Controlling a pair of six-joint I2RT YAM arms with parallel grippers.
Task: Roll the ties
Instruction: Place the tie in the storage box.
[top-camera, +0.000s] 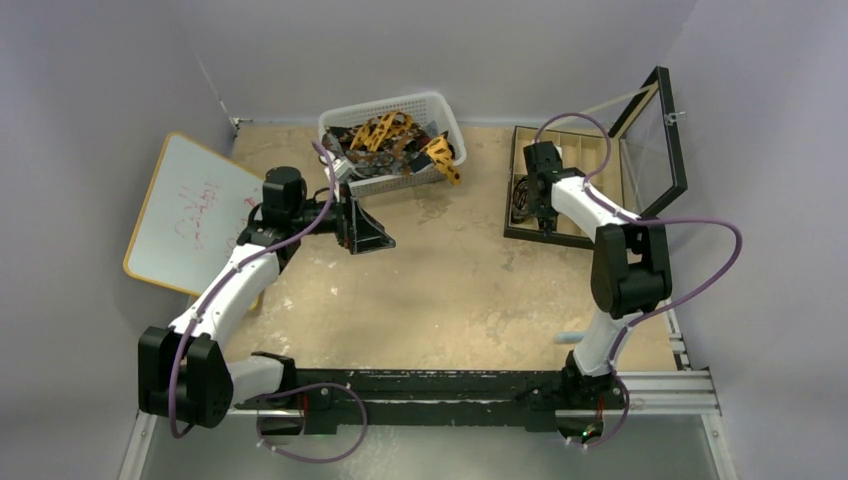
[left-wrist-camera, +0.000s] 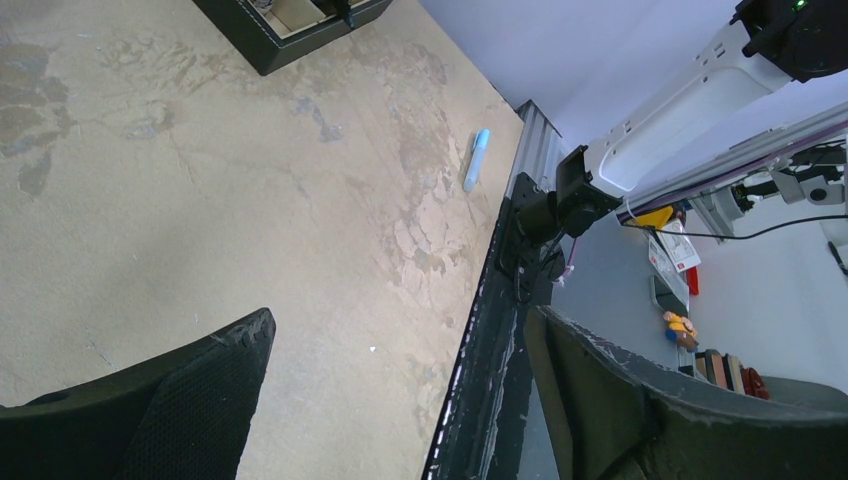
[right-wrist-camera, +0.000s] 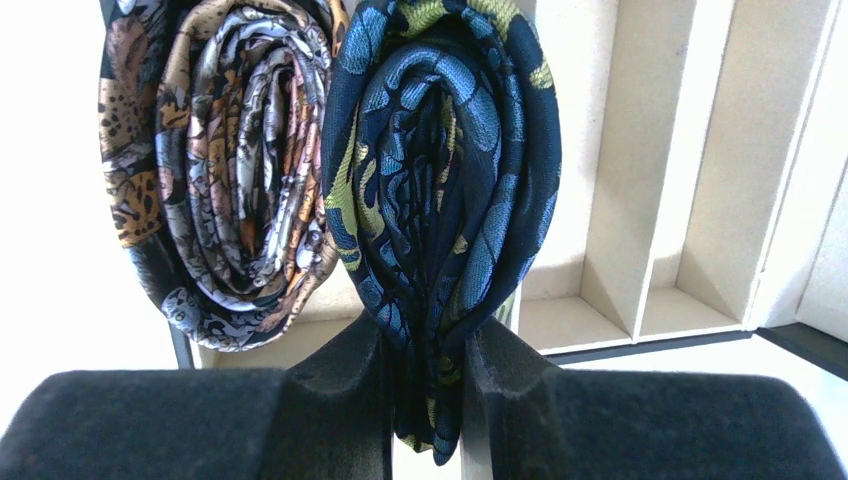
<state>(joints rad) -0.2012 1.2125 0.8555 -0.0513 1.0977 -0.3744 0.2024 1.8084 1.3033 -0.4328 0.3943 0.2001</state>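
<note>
My right gripper (right-wrist-camera: 425, 370) is shut on a rolled dark navy tie with blue-gold print (right-wrist-camera: 445, 180), holding it over the compartments of a black box with cream dividers (right-wrist-camera: 640, 200). A second rolled tie (right-wrist-camera: 225, 170), brown, grey and orange, sits beside it in the box. In the top view the right gripper (top-camera: 543, 205) is over the box's left side (top-camera: 565, 185). Several loose ties, orange-yellow and dark brown (top-camera: 395, 140), lie in the white mesh basket (top-camera: 390, 140). My left gripper (top-camera: 370, 230) is open and empty over bare table, below the basket; its fingers (left-wrist-camera: 180, 400) frame the table.
The box's glass lid (top-camera: 650, 130) stands open at the right. A whiteboard (top-camera: 190, 210) leans at the left. A light blue pen (left-wrist-camera: 477, 158) lies near the table's front rail (left-wrist-camera: 490, 330), beside the right arm's base.
</note>
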